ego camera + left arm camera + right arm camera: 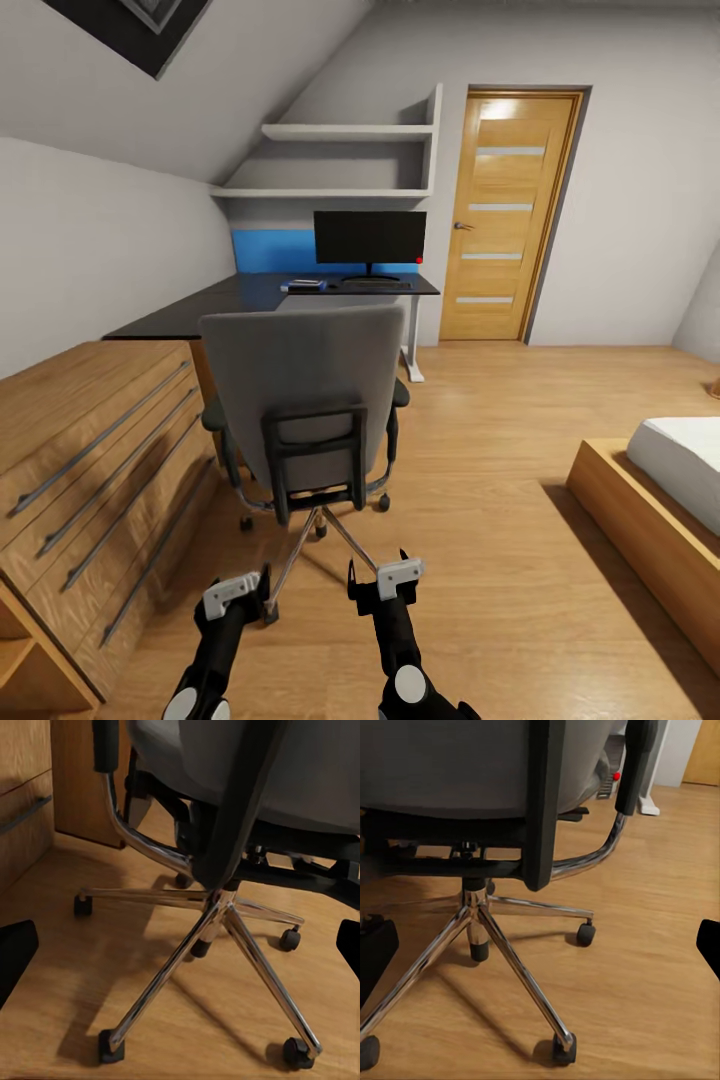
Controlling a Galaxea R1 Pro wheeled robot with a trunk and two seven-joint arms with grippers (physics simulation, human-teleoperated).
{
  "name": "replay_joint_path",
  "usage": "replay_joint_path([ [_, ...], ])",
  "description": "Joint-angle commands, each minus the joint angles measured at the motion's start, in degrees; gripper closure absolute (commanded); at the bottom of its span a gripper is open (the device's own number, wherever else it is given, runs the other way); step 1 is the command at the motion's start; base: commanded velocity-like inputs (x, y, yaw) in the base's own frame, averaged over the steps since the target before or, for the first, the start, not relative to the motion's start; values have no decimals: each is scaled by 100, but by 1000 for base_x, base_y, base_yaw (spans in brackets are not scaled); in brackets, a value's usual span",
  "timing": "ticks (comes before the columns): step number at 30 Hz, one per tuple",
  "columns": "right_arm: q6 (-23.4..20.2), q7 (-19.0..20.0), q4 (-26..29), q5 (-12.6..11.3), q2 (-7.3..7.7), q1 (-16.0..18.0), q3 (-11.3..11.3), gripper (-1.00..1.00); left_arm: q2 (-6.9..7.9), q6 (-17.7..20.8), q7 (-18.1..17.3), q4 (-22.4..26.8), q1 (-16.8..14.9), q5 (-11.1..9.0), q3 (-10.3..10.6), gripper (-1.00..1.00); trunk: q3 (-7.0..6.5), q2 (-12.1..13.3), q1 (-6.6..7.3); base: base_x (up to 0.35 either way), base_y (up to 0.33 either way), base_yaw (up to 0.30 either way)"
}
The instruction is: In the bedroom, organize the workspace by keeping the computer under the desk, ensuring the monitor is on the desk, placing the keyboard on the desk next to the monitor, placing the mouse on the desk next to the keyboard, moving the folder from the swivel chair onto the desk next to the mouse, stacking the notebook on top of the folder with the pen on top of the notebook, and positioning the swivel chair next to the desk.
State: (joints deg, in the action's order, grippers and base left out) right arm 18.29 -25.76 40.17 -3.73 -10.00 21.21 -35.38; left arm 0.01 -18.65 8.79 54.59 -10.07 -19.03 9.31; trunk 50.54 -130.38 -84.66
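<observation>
Under the sloped ceiling of the bedroom (620,200), with its light wood floor and oak door (508,215), the long black desk (260,295) runs along the left wall and turns the corner toward the door. Beside the desk on the left stands a low oak chest of drawers (90,450), and a bed (660,480) sits at the right edge of the head view.

Between the robot and the desk stands the swivel chair (305,400), its tall grey back turned to the camera, near the desk's edge but not tucked under it. Its chrome star base (217,907) and black castors rest on the floor, seen close in both wrist views.

On the far end of the desk the wide black monitor (369,238) stands upright, a red dot at its lower right corner. Just in front of its foot lies the keyboard (375,284), and just left of that a small flat bluish thing (304,285), too small to make out.

Low in the head view, the left gripper (235,592) and right gripper (392,578) hang just above the floor behind the chair, both with fingers spread and grasping nothing.
</observation>
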Motion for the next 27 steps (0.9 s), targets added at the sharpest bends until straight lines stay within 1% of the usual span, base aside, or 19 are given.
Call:
replay_joint_path([
  [1, 34, -29, -8, -40, 0, 7, -22, -100, 5, -24, 41, -1, -4, -34, -27, -100, 5, -2, 2, -29, 0, 0],
  [10, 34, -33, -6, -40, 0, 6, -16, -100, -5, -15, 44, -1, -4, -75, -650, -100, 5, -2, 2, -11, 0, 0],
  [15, 34, -34, -3, -40, 0, 7, -7, -100, 4, 35, 56, -1, -4, -81, -925, -100, 5, -2, 2, -2, 0, 0],
  [18, 34, -34, -1, -40, 0, 9, -6, -100, 7, 53, 104, 4, -11, -80, -984, -100, 5, -2, 2, 0, 0, 0],
  [21, 34, -35, -4, -40, 0, 7, -9, -100, 5, 64, 257, 10, -55, -77, -1014, -100, 5, -2, 2, 0, 0, 0],
  [23, 34, -35, -6, -40, 0, 9, -11, -100, 5, 70, 428, 11, -120, -79, -1027, -100, 5, -2, 2, 0, 0, 0],
  [27, 34, -35, -9, -40, 0, 7, -12, -100, 15, 76, 898, -12, -272, -88, -1043, -100, 5, -2, 2, 0, 0, 0],
])
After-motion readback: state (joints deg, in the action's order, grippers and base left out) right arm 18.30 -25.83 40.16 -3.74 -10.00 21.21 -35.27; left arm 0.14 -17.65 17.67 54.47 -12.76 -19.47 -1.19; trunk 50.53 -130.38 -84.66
